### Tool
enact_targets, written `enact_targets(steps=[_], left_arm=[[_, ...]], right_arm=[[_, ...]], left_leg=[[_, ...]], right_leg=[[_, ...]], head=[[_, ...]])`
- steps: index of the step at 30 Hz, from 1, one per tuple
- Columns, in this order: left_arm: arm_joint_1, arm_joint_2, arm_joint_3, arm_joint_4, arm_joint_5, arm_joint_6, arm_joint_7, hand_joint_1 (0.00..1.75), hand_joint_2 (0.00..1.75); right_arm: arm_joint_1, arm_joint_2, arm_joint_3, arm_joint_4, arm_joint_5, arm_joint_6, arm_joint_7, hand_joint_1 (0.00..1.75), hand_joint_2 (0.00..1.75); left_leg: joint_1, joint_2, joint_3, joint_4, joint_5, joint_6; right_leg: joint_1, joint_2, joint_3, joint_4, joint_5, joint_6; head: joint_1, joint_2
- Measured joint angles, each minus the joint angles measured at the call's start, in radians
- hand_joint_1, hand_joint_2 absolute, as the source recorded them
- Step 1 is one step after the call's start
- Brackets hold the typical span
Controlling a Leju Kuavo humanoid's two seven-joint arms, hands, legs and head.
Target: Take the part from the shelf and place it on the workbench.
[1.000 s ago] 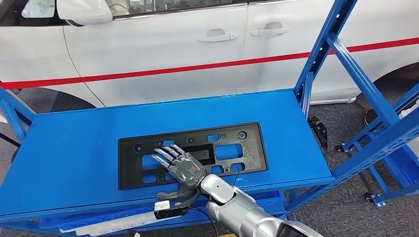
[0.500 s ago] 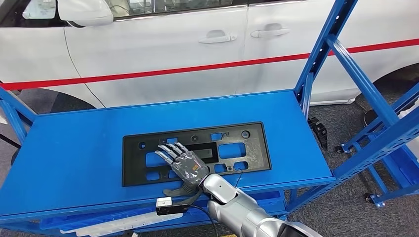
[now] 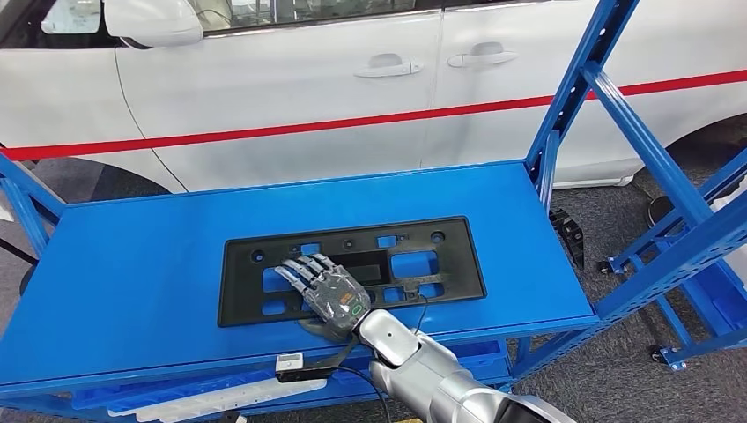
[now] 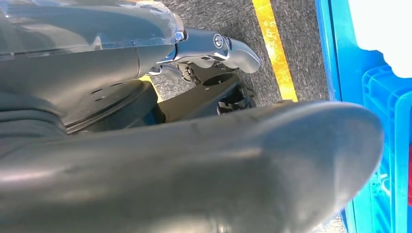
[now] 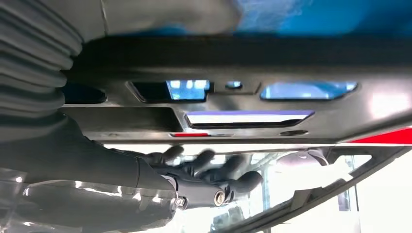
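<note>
Under my right hand lies the part, a flat black plastic panel with rectangular cut-outs, resting on the blue workbench. My right hand lies palm down on the near half of the panel, left of its centre. The fingers are stretched out and slightly spread, pointing away from me across the panel toward its far edge. The thumb is hidden at the panel's near edge, so I cannot tell whether it hooks under that edge or merely rests beside it, and the grip on the part is not confirmed. In the right wrist view the dark fingers extend along the part, with blue surface visible through the cut-outs.

Beyond my fingertips, past the far edge of the workbench, stands a white car with a red stripe. To the right of my hand, well apart, rises the blue shelf frame. Below my wrist, at the front edge of the bench, sits a small black-and-white device with a cable.

My left hand hangs beside blue bins over a grey floor with a yellow line. Its thumb fills the near field, and I cannot tell how its fingers lie.
</note>
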Motion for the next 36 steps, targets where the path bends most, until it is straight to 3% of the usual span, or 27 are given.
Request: enact_targets(steps=[18, 22, 24, 27, 28, 31, 36], left_arm=[[0.0, -0.001, 0.017, 0.0, 0.009, -0.005, -0.013, 0.0, 0.0], [0.0, -0.001, 0.025, 0.0, 0.004, 0.007, -0.072, 0.0, 1.75], [-0.001, -0.001, 0.025, 0.0, 0.0, 0.016, -0.104, 0.0, 1.75], [-0.002, -0.001, 0.026, 0.0, -0.012, 0.029, -0.143, 0.0, 0.44], [-0.003, -0.001, 0.026, 0.0, -0.016, 0.032, -0.153, 0.0, 0.44], [-0.006, -0.001, 0.026, 0.0, -0.015, 0.032, -0.166, 0.0, 1.75], [-0.009, -0.001, 0.026, 0.0, -0.016, 0.031, -0.171, 0.0, 1.75]], right_arm=[[0.052, -0.02, -0.11, -0.089, 0.13, -0.001, 0.01, 1.75, 1.75], [0.072, -0.022, -0.138, -0.124, 0.146, -0.001, -0.004, 1.75, 1.75], [0.085, -0.024, -0.148, -0.146, 0.148, -0.001, -0.013, 1.75, 1.75], [0.108, -0.028, -0.158, -0.181, 0.146, -0.001, -0.03, 1.75, 1.75], [0.116, -0.03, -0.161, -0.193, 0.143, -0.001, -0.036, 1.75, 1.75], [0.135, -0.035, -0.17, -0.225, 0.126, -0.001, -0.053, 1.75, 1.75], [0.152, -0.042, -0.178, -0.261, 0.093, 0.0, -0.08, 1.75, 1.75]], left_leg=[[0.0, 0.0, 0.0, 0.0, 0.0, 0.0], [0.0, 0.0, 0.0, 0.0, 0.0, 0.0], [0.0, 0.0, 0.0, 0.0, 0.0, 0.0], [0.0, 0.0, 0.0, 0.001, 0.0, 0.001], [0.0, 0.0, 0.0, 0.001, -0.001, 0.001], [0.0, 0.0, 0.0, 0.001, -0.001, 0.002], [0.0, 0.0, 0.0, 0.001, -0.001, 0.002]], right_leg=[[0.0, 0.0, 0.001, -0.001, 0.0, 0.001], [0.0, 0.0, 0.001, -0.001, 0.001, 0.001], [0.0, 0.0, 0.001, -0.002, 0.001, 0.001], [0.0, 0.0, 0.001, -0.002, 0.001, 0.001], [0.0, 0.0, 0.001, -0.002, 0.001, 0.001], [0.0, 0.0, 0.001, -0.002, 0.0, 0.001], [0.0, 0.0, 0.002, -0.002, 0.0, 0.002]], head=[[0.0, 0.0], [0.0, 0.0], [0.0, 0.0], [0.0, 0.0], [0.0, 0.0], [0.0, 0.0], [0.0, 0.0]])
